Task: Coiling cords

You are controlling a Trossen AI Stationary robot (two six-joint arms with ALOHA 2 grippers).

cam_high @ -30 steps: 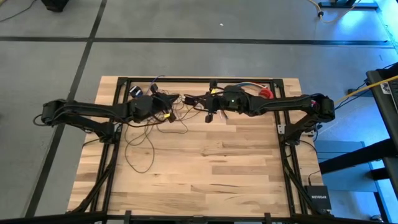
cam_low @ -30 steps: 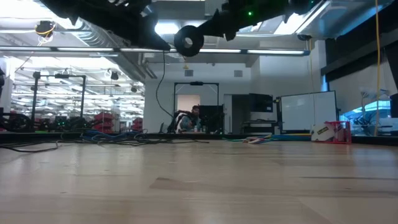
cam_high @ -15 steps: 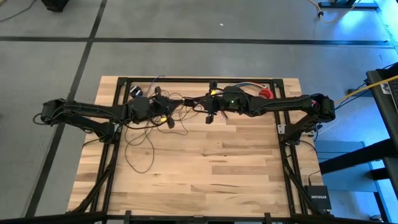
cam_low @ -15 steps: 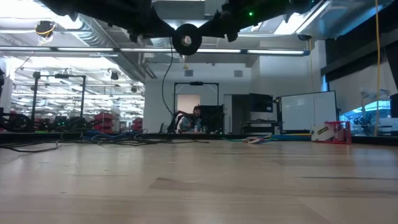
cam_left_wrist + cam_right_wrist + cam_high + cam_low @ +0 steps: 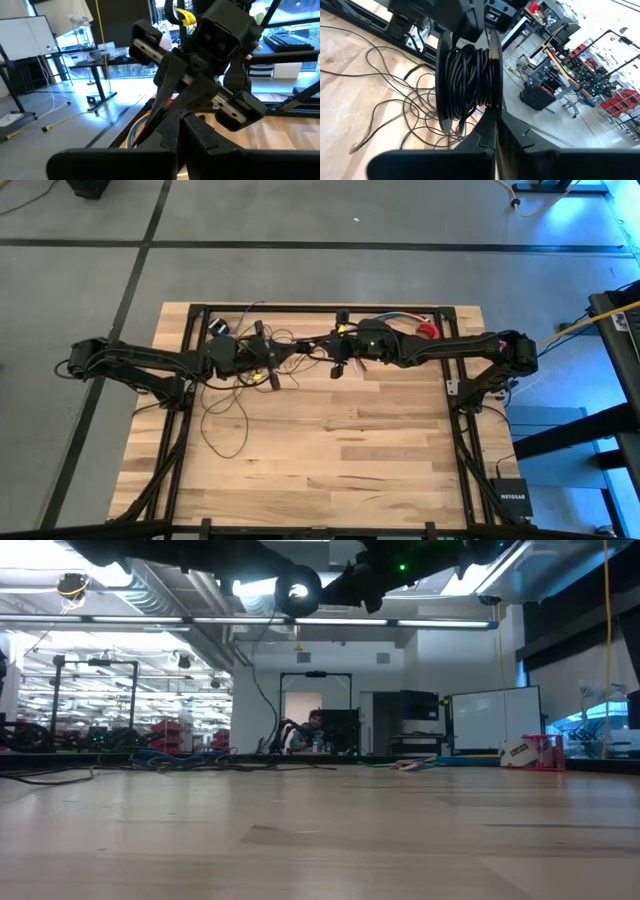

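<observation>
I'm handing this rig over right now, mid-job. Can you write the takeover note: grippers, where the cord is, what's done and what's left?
Left gripper: shut, raised over the far side of the wooden table, facing the right one.
Right gripper: shut, fingertips at the flange rim of the black round reel. Which gripper actually carries the reel I cannot tell.
Reel: in the air between the two grippers, well above the table.
Done: many turns of the thin dark cord are wound on the reel.
Left: a long run of loose cord loops lies on the table below the left arm; wind it on.
</observation>
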